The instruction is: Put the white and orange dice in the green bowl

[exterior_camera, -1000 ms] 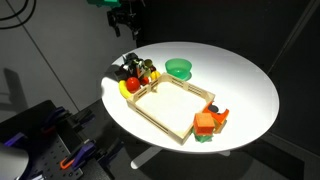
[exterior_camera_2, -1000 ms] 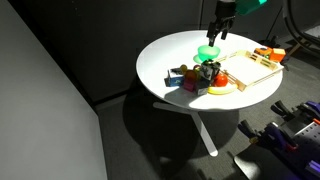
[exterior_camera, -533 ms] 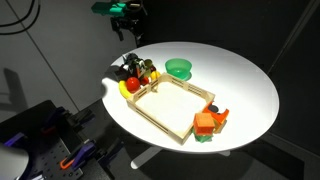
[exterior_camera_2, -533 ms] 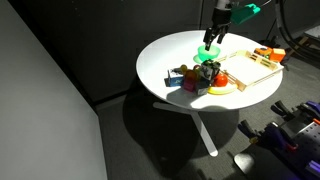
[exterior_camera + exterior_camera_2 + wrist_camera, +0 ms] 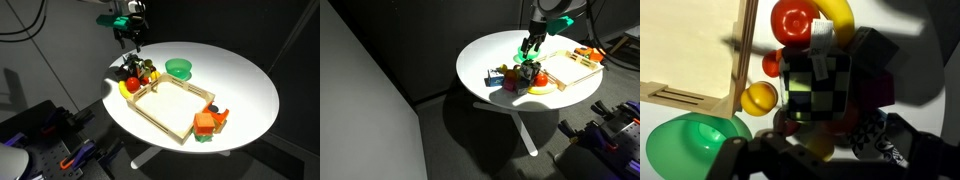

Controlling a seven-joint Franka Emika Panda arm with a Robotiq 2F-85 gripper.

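The green bowl (image 5: 179, 68) sits on the round white table beside the wooden tray; it also shows in the other exterior view (image 5: 529, 58) and at the wrist view's lower left (image 5: 688, 146). A tiny whitish printed label lies in a pile of toys (image 5: 137, 72) between a red tomato and a black chequered cube (image 5: 816, 92). It is too small to pick out in both exterior views. My gripper (image 5: 133, 40) (image 5: 530, 46) (image 5: 825, 152) hangs open and empty just above this pile.
A wooden tray (image 5: 178, 112) lies mid-table. An all-orange blocky toy with a green base (image 5: 207, 123) stands at its end away from the pile. The pile holds a banana (image 5: 843, 14), a yellow ball (image 5: 758, 97) and dark blocks. The table edge is close behind the pile.
My gripper has come down over the toy pile. Nothing on the table has moved.
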